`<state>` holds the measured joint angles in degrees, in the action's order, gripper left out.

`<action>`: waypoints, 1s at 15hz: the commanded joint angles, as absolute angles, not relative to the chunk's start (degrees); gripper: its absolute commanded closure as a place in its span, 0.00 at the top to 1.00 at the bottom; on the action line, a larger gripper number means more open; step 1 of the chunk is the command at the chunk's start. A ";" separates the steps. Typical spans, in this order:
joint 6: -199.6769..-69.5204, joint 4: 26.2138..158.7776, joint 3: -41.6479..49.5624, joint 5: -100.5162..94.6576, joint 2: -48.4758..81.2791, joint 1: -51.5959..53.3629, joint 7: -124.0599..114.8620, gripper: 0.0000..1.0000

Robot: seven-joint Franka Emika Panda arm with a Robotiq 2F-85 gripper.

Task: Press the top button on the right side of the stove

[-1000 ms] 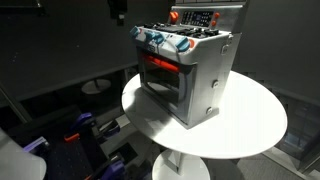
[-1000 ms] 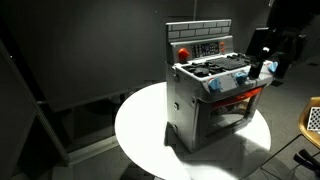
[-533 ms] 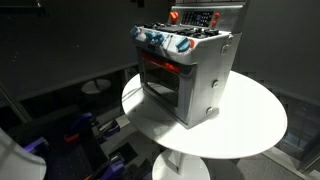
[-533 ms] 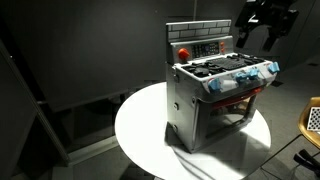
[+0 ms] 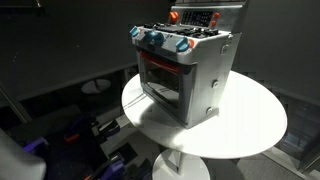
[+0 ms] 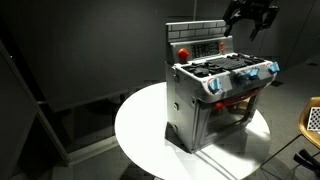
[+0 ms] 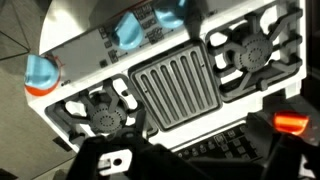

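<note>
While the stove [image 5: 185, 75] sits on the round table [image 5: 250, 125], the gripper [image 6: 250, 17] hangs open above its back panel.

In an exterior view only the stove [image 5: 185, 75] shows, with no gripper in frame. In an exterior view the gripper [image 6: 250, 17] hovers well above the stove, jaws apart, so any press lies downward. The wrist view looks straight down on the burners; a red knob [image 7: 290, 122] glows at the lower right, not the target.

Stove [image 5: 190, 75] on the round table [image 5: 255, 125], knobs [image 5: 158, 40] along its front edge, gripper [image 6: 248, 22] above its back panel [image 6: 200, 45], apart
</note>
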<state>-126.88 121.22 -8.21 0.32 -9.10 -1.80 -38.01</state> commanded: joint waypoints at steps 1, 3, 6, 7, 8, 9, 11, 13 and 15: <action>-128.77 116.70 -7.12 -5.10 -4.70 -2.04 -44.95 1.00; -129.50 115.33 -6.30 -8.07 -3.05 -1.80 -48.62 1.00; -128.90 113.59 -5.06 -11.01 -1.26 -1.39 -52.60 1.00; -128.63 113.22 -4.65 -11.64 -0.85 -1.34 -53.46 1.00; -128.49 112.90 -4.24 -12.21 -0.46 -1.29 -54.18 1.00; -128.40 112.62 -3.84 -12.62 -0.10 -1.28 -54.81 1.00; -128.11 112.12 -3.00 -13.06 0.68 -1.30 -55.54 1.00; -127.70 111.46 -2.17 -13.09 1.57 -1.34 -56.08 1.00; -127.45 110.93 -1.35 -13.06 2.49 -1.30 -56.47 1.00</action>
<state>-129.52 113.79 -2.59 -11.63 0.50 -1.85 -54.34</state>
